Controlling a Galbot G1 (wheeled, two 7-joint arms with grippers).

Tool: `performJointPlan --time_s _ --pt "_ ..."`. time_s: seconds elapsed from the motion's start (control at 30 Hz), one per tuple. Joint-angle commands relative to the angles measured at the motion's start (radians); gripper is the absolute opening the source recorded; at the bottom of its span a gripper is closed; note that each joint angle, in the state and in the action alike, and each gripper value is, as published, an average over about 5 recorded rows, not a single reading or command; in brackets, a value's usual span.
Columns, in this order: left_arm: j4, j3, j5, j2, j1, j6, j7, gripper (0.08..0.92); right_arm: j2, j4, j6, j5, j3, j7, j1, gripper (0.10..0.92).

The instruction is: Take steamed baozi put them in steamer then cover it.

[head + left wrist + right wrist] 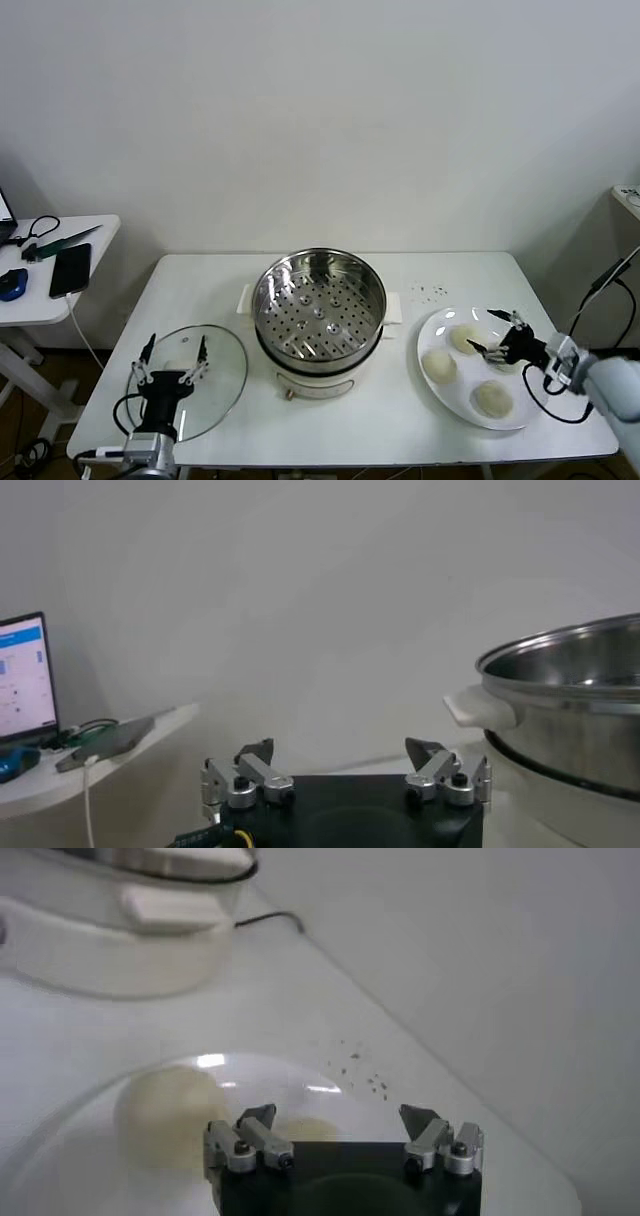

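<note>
Nearest the robot, the left gripper point(171, 352) hovers with fingers spread over the glass cover point(215, 358), which lies flat on the white table point(330, 430) and is partly hidden by the arm. On the right, the right gripper point(495, 334), fingers spread and empty, sits above the white plate point(445, 393), hiding one of the steamed baozi point(492, 398); three show clearly. Farther back at centre, the steamer point(319, 300) stands uncovered, its perforated tray bare.

White table point(220, 285), steamer point(319, 325) at centre, glass cover point(212, 372) left, white plate point(440, 330) right.
</note>
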Motion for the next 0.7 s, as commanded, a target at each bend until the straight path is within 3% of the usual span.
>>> performJointPlan --time_s 0.03,0.3,0.7 --pt "0.001 -0.003 0.006 0.002 -0.001 0.001 -0.005 0.823 -0.192 -0.119 -0.010 -0.072 -0.347 -0.223 0.341 0.823" --pt "0.009 -0.018 0.003 0.005 -0.001 -0.001 -0.004 0.823 -0.164 -0.220 -0.017 -0.064 -0.923 -0.261 0.800 0.823" --pt "0.013 -0.020 0.005 0.010 -0.005 0.007 -0.003 0.823 0.038 -0.373 -0.025 -0.074 -1.102 -0.296 0.959 0.823"
